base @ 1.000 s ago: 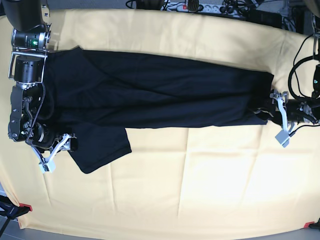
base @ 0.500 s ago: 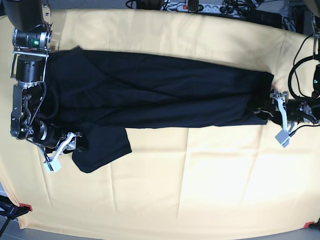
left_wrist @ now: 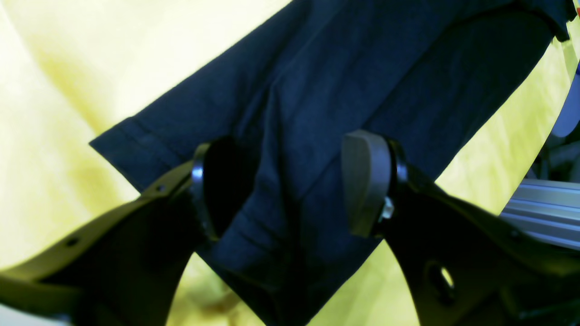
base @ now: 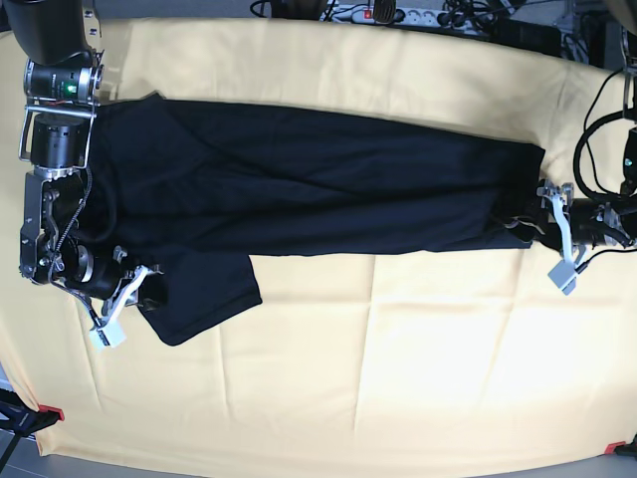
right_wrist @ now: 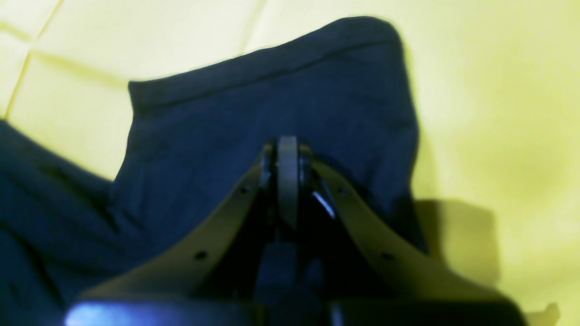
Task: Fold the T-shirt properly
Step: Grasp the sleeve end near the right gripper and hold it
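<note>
The black T-shirt (base: 318,189) lies stretched lengthwise across the yellow cloth, with one sleeve (base: 204,294) sticking out toward the front left. In the right wrist view, my right gripper (right_wrist: 287,181) is shut, its fingertips pressed together on the sleeve fabric (right_wrist: 272,90). The base view has this gripper (base: 139,289) at the sleeve's left edge. At the shirt's right end my left gripper (base: 557,234) is open. Its two pads (left_wrist: 367,185) straddle a hemmed corner of the T-shirt (left_wrist: 317,90) without closing on it.
The pale yellow cloth (base: 398,368) covers the whole table. Red tape marks its front corners (base: 50,411). A power strip and cables (base: 388,12) run along the back edge. More cables hang at the far right (base: 597,119).
My right gripper slid a little right onto the sleeve edge and closed on it. The left gripper and the rest of the shirt stayed still.
</note>
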### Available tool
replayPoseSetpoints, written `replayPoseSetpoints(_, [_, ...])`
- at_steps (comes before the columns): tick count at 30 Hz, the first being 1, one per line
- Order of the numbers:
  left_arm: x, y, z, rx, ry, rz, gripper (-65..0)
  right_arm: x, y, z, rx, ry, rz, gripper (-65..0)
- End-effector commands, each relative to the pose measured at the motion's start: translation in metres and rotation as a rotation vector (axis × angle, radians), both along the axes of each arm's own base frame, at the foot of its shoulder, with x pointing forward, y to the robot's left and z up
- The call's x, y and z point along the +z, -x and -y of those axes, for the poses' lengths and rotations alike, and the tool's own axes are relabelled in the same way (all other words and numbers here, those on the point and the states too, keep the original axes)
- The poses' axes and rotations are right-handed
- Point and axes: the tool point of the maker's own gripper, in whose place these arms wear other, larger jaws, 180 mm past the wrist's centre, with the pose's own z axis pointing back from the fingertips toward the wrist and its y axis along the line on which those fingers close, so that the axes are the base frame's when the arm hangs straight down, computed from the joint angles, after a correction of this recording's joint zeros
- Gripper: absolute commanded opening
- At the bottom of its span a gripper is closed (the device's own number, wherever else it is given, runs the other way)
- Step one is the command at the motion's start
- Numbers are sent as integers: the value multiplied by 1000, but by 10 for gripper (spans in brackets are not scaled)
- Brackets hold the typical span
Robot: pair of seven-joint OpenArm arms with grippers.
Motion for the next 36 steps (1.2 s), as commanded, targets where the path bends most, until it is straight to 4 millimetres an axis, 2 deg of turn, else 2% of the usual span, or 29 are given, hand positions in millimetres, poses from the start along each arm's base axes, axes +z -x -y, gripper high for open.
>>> replayPoseSetpoints(1, [17, -10, -5, 16, 10, 49, -266, 28, -14, 3, -4, -30, 75, -650])
replayPoseSetpoints(4, [17, -10, -5, 15, 10, 48, -266, 26, -12, 2, -1, -40, 66, -650])
replayPoseSetpoints(7, [17, -10, -6, 15, 9, 47, -266, 21, -11, 9, -3, 16, 53, -641])
replayPoseSetpoints(9, [17, -10, -5, 15, 10, 48, -266, 17, -11, 16, -21, 54, 38, -497])
replayPoseSetpoints(11, [17, -10, -5, 15, 11, 48, -266, 14, -16, 32, -91, 104, 30, -318])
replayPoseSetpoints(12, [18, -10, -5, 16, 12, 50, -266, 13, -19, 42, -137, 133, 31, -249])
replayPoseSetpoints(13, [18, -11, -5, 18, 14, 53, -266, 12, -22, 51, -185, 157, 34, -216])
replayPoseSetpoints(16, [18, -11, -5, 18, 15, 53, -266, 8, -25, 71, -294, 205, 17, -213])
replayPoseSetpoints(18, [18, -11, -5, 18, 15, 53, -266, 7, -24, 71, -313, 188, 8, -213])
replayPoseSetpoints(24, [18, -11, -5, 18, 15, 54, -266, 2, -18, 45, -242, 24, -14, -214])
replayPoseSetpoints(32, [18, -11, -5, 18, 16, 54, -266, 15, -15, 6, -81, -99, 48, -217])
replayPoseSetpoints(34, [18, -11, -5, 18, 16, 54, -266, 15, -14, -3, -50, -105, 55, -262])
replayPoseSetpoints(36, [18, -11, -5, 18, 15, 53, -266, 14, -14, -4, -48, -105, 53, -390])
